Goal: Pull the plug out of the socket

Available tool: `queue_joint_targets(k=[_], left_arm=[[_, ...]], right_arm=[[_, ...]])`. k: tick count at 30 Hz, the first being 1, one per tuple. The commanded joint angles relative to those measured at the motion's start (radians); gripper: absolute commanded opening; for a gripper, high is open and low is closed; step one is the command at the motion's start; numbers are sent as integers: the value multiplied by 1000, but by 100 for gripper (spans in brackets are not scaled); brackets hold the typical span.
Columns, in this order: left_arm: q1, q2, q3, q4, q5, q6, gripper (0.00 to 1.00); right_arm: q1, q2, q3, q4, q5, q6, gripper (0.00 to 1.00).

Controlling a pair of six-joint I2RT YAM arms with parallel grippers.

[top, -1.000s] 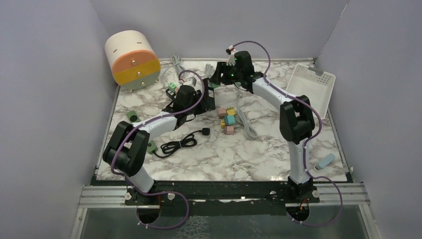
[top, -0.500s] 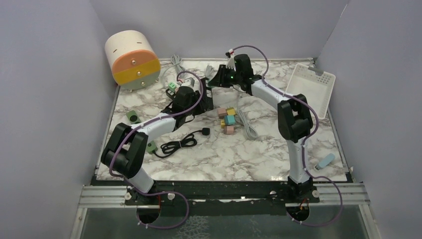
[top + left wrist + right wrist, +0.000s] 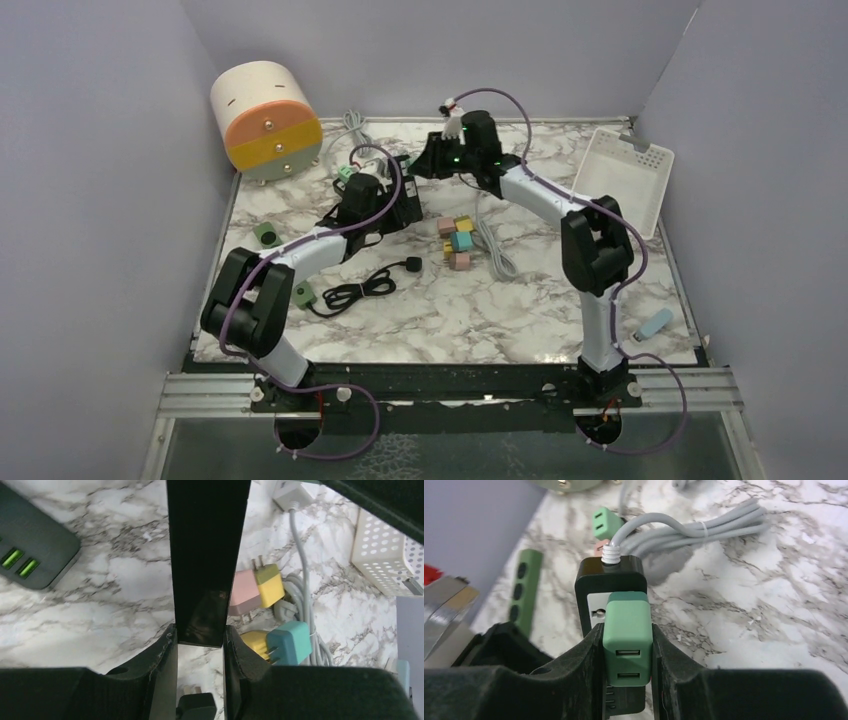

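Note:
The black power strip (image 3: 611, 575) with a grey cable has a green USB charger plug (image 3: 627, 630) sitting on its face. My right gripper (image 3: 627, 642) is shut on the sides of the green plug. My left gripper (image 3: 200, 635) is shut on the other end of the black strip (image 3: 207, 555). In the top view both grippers meet at the strip (image 3: 410, 190) at the back middle, with the left gripper (image 3: 400, 205) in front and the right gripper (image 3: 425, 160) behind. The plug's prongs are hidden.
A cream and orange drum (image 3: 265, 118) stands back left and a white basket (image 3: 625, 180) back right. Coloured plug adapters (image 3: 457, 238), a grey cable (image 3: 495, 250) and a black cord (image 3: 365, 285) lie mid-table. A green strip (image 3: 524, 587) lies left of the black one.
Both grippers and the strip have shifted a little to the left. The right wrist has swung leftward over the strip.

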Motion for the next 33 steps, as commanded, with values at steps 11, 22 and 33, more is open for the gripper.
queue_joint_targets(k=[11,22,33], left_arm=[[33,259,344,19,-131,48,0],[36,425,545,-24,-160,89,0],[75,504,785,-119,-124,215,97]], right_arm=[[-91,-149,-54,-239,16,-69,1],[-165,-146,-152,-157,-180,44,1],[-166,-422,-593,-126,-356,-40,9]])
